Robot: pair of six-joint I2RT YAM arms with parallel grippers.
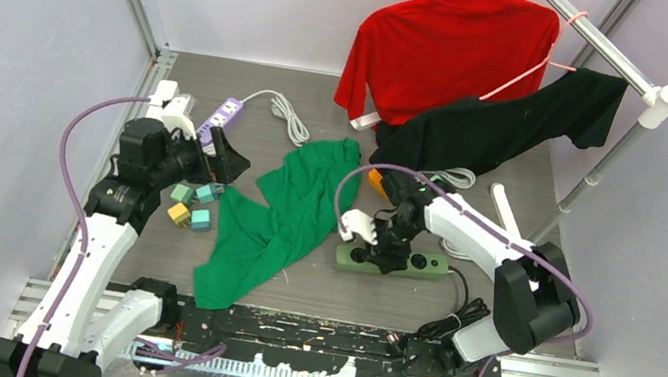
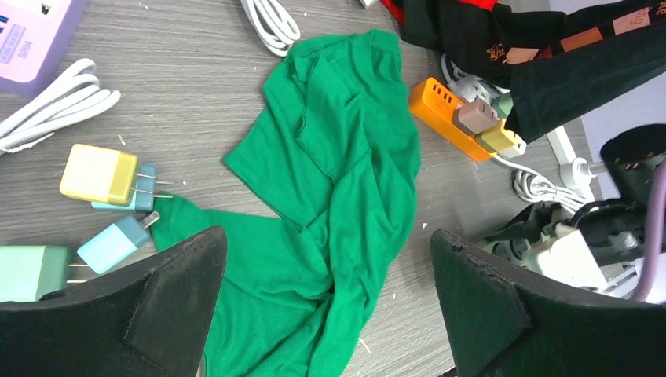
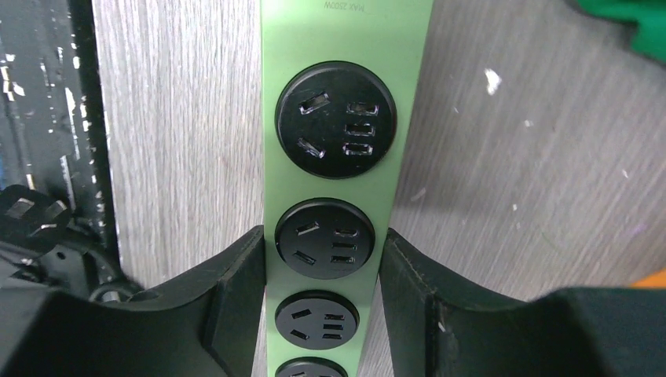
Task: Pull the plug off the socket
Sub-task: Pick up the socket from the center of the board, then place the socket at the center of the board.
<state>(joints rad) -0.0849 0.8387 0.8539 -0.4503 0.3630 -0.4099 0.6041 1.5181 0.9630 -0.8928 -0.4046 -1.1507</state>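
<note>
Inspecting the table (image 1: pixel 334 290) from above, found the green power strip (image 1: pixel 419 263) lying flat near the front right. Confirmed from the right wrist view four round black sockets in a row along it, each with open slots and nothing plugged in. Found the right gripper (image 3: pixel 322 236) astride that strip at the second socket (image 3: pixel 324 238), one finger set against each long side with no gap to be seen, so pinching the strip across its width.

Located plugged-in items elsewhere: noted an orange power strip (image 2: pixel 440 106) beside the green shirt (image 2: pixel 338 181), partly under a black garment (image 2: pixel 565 71); noted on it a brown adapter (image 2: pixel 473 115) and a yellow-green adapter (image 2: pixel 500 137) seated side by side.

Found the left gripper (image 2: pixel 323 236) held above the green shirt, fingers spread wide, holding nothing. Recorded loose on the table to its left a yellow adapter (image 2: pixel 98 173), a pale blue adapter (image 2: pixel 114 243) and a green adapter (image 2: pixel 31 271). Recorded also a purple power strip (image 1: pixel 220 120) with a coiled white cable (image 1: pixel 290 119) at the back left, and a red shirt (image 1: pixel 444 44) hanging from the rail.
</note>
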